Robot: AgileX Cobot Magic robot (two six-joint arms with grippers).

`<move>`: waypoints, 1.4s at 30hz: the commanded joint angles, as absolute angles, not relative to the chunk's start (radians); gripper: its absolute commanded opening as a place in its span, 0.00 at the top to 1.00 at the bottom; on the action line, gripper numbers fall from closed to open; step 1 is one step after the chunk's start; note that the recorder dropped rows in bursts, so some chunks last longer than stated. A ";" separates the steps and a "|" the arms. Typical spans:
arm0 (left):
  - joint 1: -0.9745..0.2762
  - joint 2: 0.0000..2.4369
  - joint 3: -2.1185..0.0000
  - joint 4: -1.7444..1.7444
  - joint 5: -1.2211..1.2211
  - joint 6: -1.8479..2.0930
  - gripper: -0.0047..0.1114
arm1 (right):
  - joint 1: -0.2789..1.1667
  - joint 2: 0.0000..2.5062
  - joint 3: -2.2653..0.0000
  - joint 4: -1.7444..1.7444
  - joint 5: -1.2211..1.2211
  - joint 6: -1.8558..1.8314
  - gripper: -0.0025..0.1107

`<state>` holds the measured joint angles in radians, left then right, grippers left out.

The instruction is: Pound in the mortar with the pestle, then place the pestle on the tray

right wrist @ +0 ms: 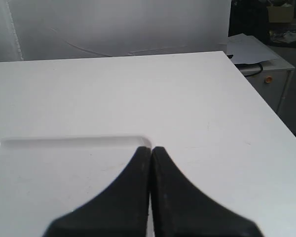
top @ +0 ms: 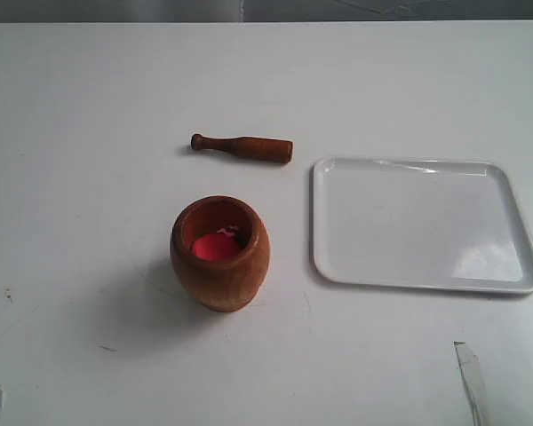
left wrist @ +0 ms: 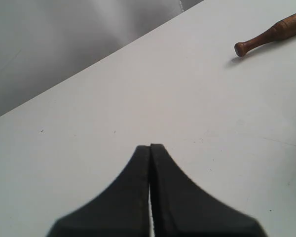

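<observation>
Pestle point(top: 242, 147) lies on table point(top: 80, 115) beyond upright mortar point(top: 219, 266), which holds a pink lump point(top: 215, 248), unclear what. Tray point(top: 424, 224) sits right. Left gripper point(left wrist: 150, 146) and right gripper point(right wrist: 151, 148) are pressed closed, empty.

Pestle point(left wrist: 271, 33) thick end cut off by frame edge, ahead of left tool point(left wrist: 150, 146). Tray point(right wrist: 49, 173) partly hidden under right tool point(right wrist: 151, 148), rest cropped. Red stuff point(top: 216, 246) inside mortar point(top: 219, 275) too small to identify.

text: none legible | mortar point(top: 219, 277), pestle point(top: 242, 147), tray point(top: 424, 224): plain surfaces, no readable mark | cardboard box point(right wrist: 280, 11) and papers point(right wrist: 251, 49) in right wrist background: too blurred to read
</observation>
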<state>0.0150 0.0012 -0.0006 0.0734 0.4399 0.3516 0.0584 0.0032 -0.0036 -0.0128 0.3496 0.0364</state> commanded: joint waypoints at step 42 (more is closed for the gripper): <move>0.007 0.000 0.000 0.066 0.437 0.343 0.96 | 0.059 0.000 0.000 0.011 -0.011 0.038 0.98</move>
<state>0.0150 0.0012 -0.0006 0.0734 0.4399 0.3516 0.0584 0.0032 -0.0036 -0.0265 0.1671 0.0285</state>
